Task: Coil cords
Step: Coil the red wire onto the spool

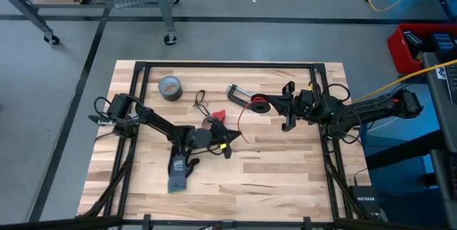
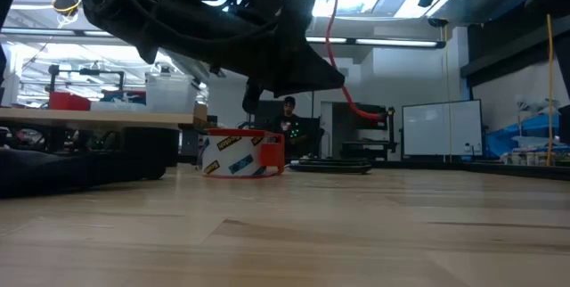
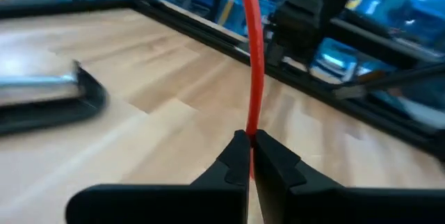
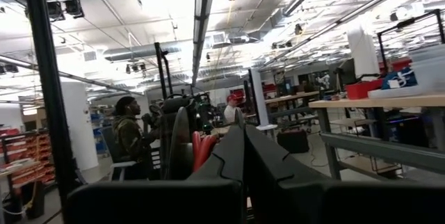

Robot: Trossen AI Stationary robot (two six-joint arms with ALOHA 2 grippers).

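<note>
L pincer [image 3: 249, 156] is clamped on the red cord [image 3: 253, 57] near worktop centre; wrist view shows the wire nipped right at the fingertips and running in a slack curve away toward the R arm. Probably held short like this so the wire stays under control for winding.

R pincer [image 1: 288, 106] sits at approx 2 o'clock of centre, fingers pressed together; in its wrist view red loops [image 4: 201, 149] bunch just beside the fingers, so it seems to be carrying the wound part. Can't tell whether the wire is actually pinched there.

Black cord [image 1: 200, 103] lies loose at approx 11 o'clock, untouched.

Clutter: grey tape roll [image 1: 169, 87] at 10 o'clock, metal clamp [image 1: 237, 93] at 12, red-edged tape ring [image 2: 241, 153] just by the L arm, glove [image 1: 178, 176] at 7 o'clock. Clamp and ring sit nearest the wire's run & could snag it.
</note>
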